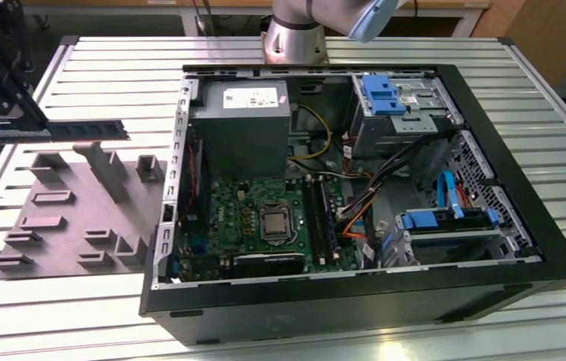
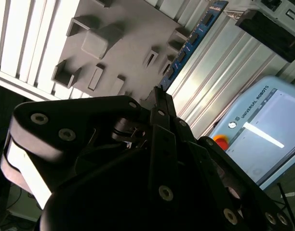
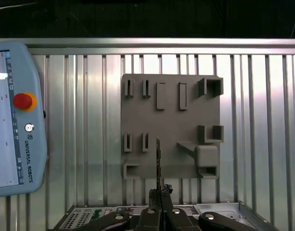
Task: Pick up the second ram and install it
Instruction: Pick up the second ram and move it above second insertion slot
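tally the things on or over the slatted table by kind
memory stick: 1, gripped by the hand above the tray
grey tray: 1
open computer case: 1
control tablet: 1
total: 4

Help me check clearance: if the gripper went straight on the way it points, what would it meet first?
Probably the grey tray, near its edge toward the computer case. The gripper, shut on the second ram, points down there; depth is unclear, so it could be the table slats alongside.
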{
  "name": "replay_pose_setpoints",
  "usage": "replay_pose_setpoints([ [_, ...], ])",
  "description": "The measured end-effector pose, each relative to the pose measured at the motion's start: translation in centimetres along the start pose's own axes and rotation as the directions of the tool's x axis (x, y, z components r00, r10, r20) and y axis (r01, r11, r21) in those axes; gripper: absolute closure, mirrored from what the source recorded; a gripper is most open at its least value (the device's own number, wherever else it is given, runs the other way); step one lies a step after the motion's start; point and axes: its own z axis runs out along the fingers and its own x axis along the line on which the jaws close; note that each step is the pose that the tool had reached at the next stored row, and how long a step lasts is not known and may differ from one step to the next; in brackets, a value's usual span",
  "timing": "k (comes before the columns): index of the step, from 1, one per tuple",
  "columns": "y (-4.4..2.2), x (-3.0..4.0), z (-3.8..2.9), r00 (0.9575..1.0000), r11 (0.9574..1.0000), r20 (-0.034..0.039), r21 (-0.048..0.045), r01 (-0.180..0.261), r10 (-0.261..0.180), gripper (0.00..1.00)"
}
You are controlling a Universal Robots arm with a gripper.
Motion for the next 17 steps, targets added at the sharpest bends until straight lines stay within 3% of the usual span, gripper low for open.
replay_pose_setpoints([
  [17, -1.60, -0.07, -0.04, 1.0000, 1.0000, -0.0001, 0.0000, 0.000, 0.000, 0.89],
])
